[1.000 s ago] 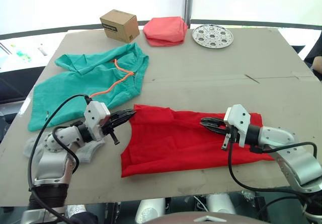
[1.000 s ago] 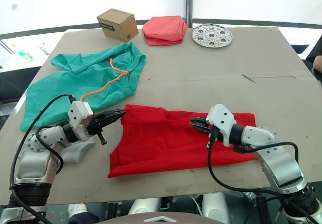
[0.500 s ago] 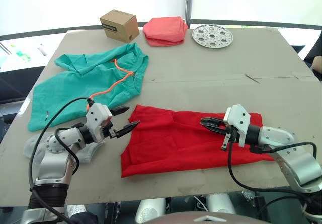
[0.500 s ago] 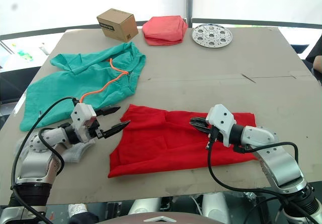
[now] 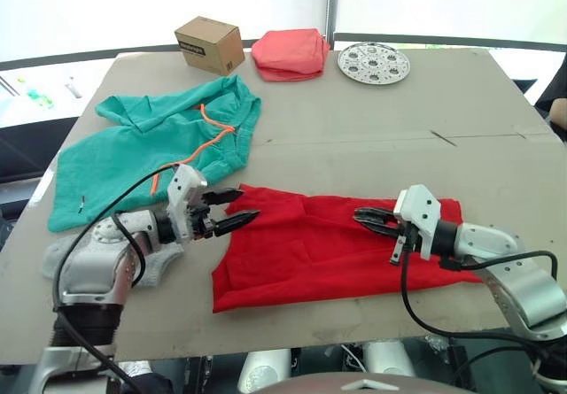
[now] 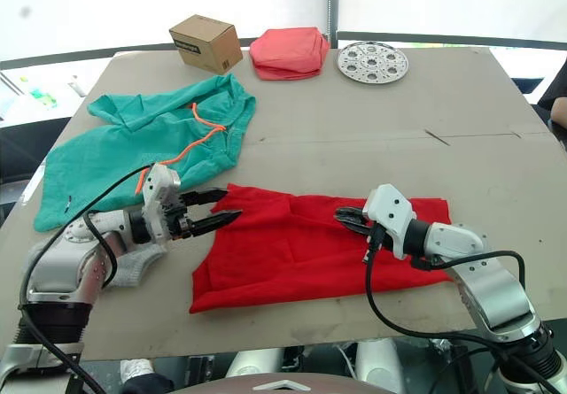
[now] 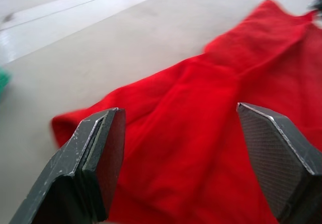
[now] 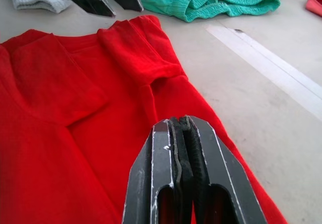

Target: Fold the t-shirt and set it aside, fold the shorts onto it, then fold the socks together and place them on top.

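Observation:
The red t-shirt (image 5: 310,243) lies as a long strip across the near middle of the table. My left gripper (image 5: 235,208) stands open at the shirt's left end, both fingertips over the cloth, with red cloth (image 7: 201,113) spread between its fingers (image 7: 98,163). My right gripper (image 5: 361,217) is shut and rests low over the shirt's right half; its closed tips (image 8: 180,126) point along the cloth. The teal shorts (image 5: 151,146) with the orange cord (image 5: 199,146) lie crumpled at the left. Grey socks (image 5: 62,257) lie partly under my left arm.
At the far edge stand a cardboard box (image 5: 210,44), a salmon-pink folded cloth bundle (image 5: 291,53) and a round perforated metal plate (image 5: 375,62). Bare tabletop (image 5: 399,128) stretches between these and the shirt. The table's near edge runs just below the shirt.
My left gripper has gone from shut at the shirt's left corner to open, then moved right onto the shirt's edge. The right arm has not moved.

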### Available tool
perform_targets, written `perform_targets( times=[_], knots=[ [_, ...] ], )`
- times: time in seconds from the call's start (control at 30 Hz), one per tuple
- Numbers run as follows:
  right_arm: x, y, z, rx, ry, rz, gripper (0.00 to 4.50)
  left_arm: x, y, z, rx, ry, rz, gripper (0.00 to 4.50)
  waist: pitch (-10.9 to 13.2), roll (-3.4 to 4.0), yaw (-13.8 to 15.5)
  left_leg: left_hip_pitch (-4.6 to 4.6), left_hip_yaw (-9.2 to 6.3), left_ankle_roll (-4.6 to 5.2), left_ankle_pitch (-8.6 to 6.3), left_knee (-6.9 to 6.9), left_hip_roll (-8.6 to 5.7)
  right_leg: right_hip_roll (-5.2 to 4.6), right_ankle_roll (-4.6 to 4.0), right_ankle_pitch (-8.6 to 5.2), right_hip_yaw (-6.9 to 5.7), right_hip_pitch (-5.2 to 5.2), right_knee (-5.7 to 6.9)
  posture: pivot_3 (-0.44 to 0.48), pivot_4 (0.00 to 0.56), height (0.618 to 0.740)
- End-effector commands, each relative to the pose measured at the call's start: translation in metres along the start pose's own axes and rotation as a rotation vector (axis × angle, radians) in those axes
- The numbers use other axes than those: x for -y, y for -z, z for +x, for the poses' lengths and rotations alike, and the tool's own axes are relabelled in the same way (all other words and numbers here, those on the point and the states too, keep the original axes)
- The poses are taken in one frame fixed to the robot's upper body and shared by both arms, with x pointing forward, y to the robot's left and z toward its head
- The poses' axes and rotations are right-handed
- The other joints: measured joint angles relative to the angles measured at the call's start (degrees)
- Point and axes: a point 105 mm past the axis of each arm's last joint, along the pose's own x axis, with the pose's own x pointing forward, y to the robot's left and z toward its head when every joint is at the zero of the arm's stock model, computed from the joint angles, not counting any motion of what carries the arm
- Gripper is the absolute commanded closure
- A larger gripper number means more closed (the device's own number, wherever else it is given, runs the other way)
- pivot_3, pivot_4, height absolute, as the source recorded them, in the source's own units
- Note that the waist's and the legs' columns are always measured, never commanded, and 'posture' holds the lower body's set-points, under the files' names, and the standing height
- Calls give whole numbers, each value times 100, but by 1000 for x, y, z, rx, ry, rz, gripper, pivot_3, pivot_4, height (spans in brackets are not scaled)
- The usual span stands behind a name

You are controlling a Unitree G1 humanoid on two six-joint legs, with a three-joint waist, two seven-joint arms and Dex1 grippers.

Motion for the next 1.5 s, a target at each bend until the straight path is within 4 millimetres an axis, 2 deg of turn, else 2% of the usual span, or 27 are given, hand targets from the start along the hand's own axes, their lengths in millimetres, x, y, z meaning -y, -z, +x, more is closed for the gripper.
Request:
perform_targets(
  times=[0.03,0.2,0.3,0.43,0.63,0.83,1.1,1.27,1.3,1.33,1.37,1.4,1.47,1.5],
  knots=[
    [-5,-16,-2,67,-27,-37,4500,9,-12,0,-47,152,-22,712,1,-1,2,0,0,1,-1,0,0,0,-1,-1,0,0,0,0,150,736],
    [-6,-22,-1,96,-48,-58,4500,-11,-13,11,-155,191,-22,712,1,0,28,0,-2,17,-8,2,-2,5,-7,-4,-3,1,1,0,150,736],
    [-5,-21,0,95,-47,-60,4500,-25,-9,24,-231,190,1,712,1,-3,1,0,6,6,7,2,-2,6,1,0,7,2,0,0,150,736],
    [-6,-20,-3,85,-33,-64,4500,-25,1,29,-349,297,-1,712,1,-10,0,-8,11,2,12,2,-3,40,2,1,8,1,2,0,150,736],
    [-8,-19,-7,76,-9,-57,4500,-35,6,34,-389,296,36,712,1,-10,-2,-7,14,12,6,4,0,17,2,1,14,-1,2,0,150,736],
    [-11,-19,-8,74,2,-52,4500,-25,-5,33,-344,395,9,712,0,-11,-2,-7,10,21,1,5,0,14,2,1,12,-1,5,0,150,736],
    [-9,-20,-8,70,5,-54,4500,-17,-1,26,-369,425,-2,712,0,-12,-4,-8,8,16,5,6,0,14,2,1,12,-1,6,0,150,736],
    [-8,-19,-8,66,3,-56,4500,-11,-4,27,-348,446,10,2014,0,-13,-1,-8,8,20,2,11,0,14,2,1,12,0,7,0,150,736],
    [-8,-19,-8,66,3,-56,4500,-9,-4,27,-345,451,16,2698,0,-13,-2,-8,8,20,2,11,0,13,2,1,12,0,7,0,150,736],
    [-7,-19,-8,66,3,-57,4500,-8,-5,27,-335,457,27,2698,0,-13,-4,-8,8,19,3,11,0,13,2,1,13,0,7,0,150,736],
    [-7,-19,-8,65,4,-57,4500,-6,-6,26,-322,460,46,2986,0,-13,-4,-8,8,13,6,10,0,14,2,1,13,0,8,0,150,736],
    [-7,-19,-8,64,5,-57,4500,-5,-8,26,-312,466,65,3512,0,-13,-3,-7,7,13,6,10,0,14,2,1,12,0,8,0,150,736],
    [-7,-18,-9,61,9,-56,4500,1,-9,23,-298,484,131,4035,0,-13,-9,-8,7,13,6,10,0,15,2,1,12,0,8,0,150,736],
    [-7,-18,-9,59,10,-55,4500,4,-9,22,-292,491,150,4453,0,-13,-11,-7,8,13,7,10,1,14,2,1,13,-1,8,0,150,736]
  ],
)
